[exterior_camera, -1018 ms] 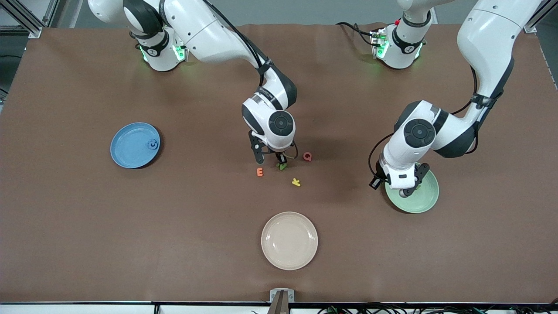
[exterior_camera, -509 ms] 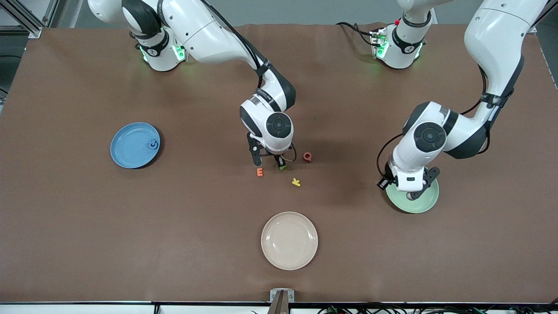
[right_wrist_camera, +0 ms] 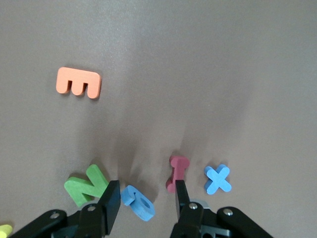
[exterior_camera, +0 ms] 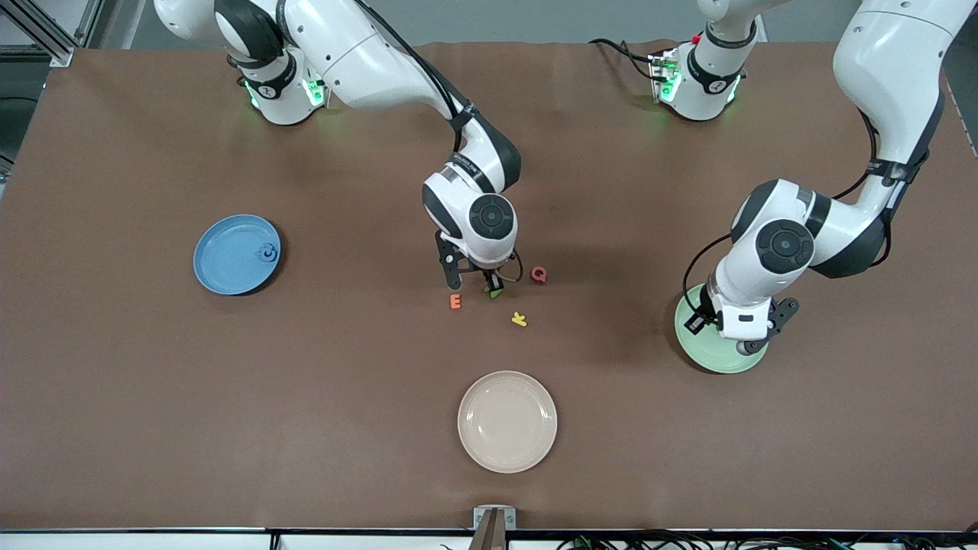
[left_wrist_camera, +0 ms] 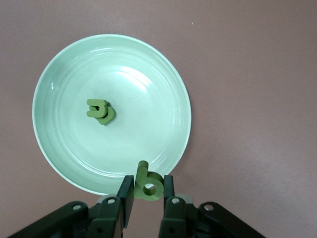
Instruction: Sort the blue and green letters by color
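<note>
My left gripper [left_wrist_camera: 147,181] is shut on a green "b" [left_wrist_camera: 148,185] and holds it over the rim of the green plate [left_wrist_camera: 59,74]. In the front view this gripper [exterior_camera: 745,342] is over that plate [exterior_camera: 704,353]. Green letters [left_wrist_camera: 100,111] lie piled in the plate. My right gripper [right_wrist_camera: 145,192] is open, low at mid-table [exterior_camera: 490,286], with its fingers on either side of a tilted blue "9" [right_wrist_camera: 139,202]. A green "N" [right_wrist_camera: 86,186] and a blue "X" [right_wrist_camera: 218,179] lie just outside the fingers. A blue letter [exterior_camera: 267,253] lies in the blue plate [exterior_camera: 225,263].
A red "I" [right_wrist_camera: 177,171] lies beside one right finger. An orange "E" [exterior_camera: 455,301], a red "Q" [exterior_camera: 539,273] and a yellow "K" [exterior_camera: 519,318] lie round the right gripper. A beige plate [exterior_camera: 507,421] sits nearer the front camera.
My left arm has moved across the green plate toward the left arm's end of the table, carrying the green "b". My right gripper has stayed almost in place.
</note>
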`<move>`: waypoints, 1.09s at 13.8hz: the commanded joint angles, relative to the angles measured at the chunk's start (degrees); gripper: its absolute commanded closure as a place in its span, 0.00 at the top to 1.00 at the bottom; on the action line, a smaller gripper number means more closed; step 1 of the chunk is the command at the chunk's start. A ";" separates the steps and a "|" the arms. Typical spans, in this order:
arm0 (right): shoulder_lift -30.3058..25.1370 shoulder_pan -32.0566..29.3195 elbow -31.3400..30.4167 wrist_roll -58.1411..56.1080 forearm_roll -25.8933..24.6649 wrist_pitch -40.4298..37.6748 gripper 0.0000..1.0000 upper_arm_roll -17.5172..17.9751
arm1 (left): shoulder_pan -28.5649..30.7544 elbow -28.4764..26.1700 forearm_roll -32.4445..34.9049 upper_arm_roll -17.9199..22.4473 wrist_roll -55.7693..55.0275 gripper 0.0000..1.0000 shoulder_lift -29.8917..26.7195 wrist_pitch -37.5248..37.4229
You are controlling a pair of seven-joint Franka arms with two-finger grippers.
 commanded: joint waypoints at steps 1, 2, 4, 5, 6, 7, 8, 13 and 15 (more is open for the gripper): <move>0.93 0.22 1.47 1.13 -0.08 -0.13 0.53 0.10 | 0.47 -0.78 -0.36 -0.55 0.95 0.00 -1.32 -0.97; 1.11 0.22 1.47 1.04 -0.17 0.04 0.53 0.10 | 0.90 -0.87 -0.36 -0.55 1.13 0.00 -1.32 -0.97; 1.20 0.22 1.65 0.60 -0.17 0.74 0.53 0.10 | 1.52 -1.13 -0.36 -0.55 1.91 0.00 -1.24 -0.97; 1.20 0.22 1.65 0.25 -0.35 1.27 0.53 0.10 | 1.87 -1.22 -0.36 -0.55 2.70 0.00 -1.24 -1.06; 1.20 0.22 1.65 -0.45 -0.61 1.54 0.54 0.10 | 2.57 -1.22 -0.36 -0.55 3.58 0.00 -1.15 -1.06; 1.20 0.05 1.65 -2.37 -0.61 1.54 0.54 0.10 | 3.01 -1.31 -0.36 -0.46 5.24 0.00 -1.15 -1.06; 1.20 -0.30 1.74 -4.74 -0.61 1.45 0.56 0.10 | 3.71 -1.48 -0.36 -0.46 6.74 0.00 -1.06 -1.06; 1.20 0.83 2.00 -19.15 -0.79 1.98 0.69 0.10 | 8.37 -1.05 -0.36 -0.38 15.53 0.00 1.39 -1.06; 1.20 1.80 1.56 -23.55 -1.40 3.99 0.67 0.10 | 9.43 -0.87 -0.27 -0.20 16.77 0.00 3.06 -0.89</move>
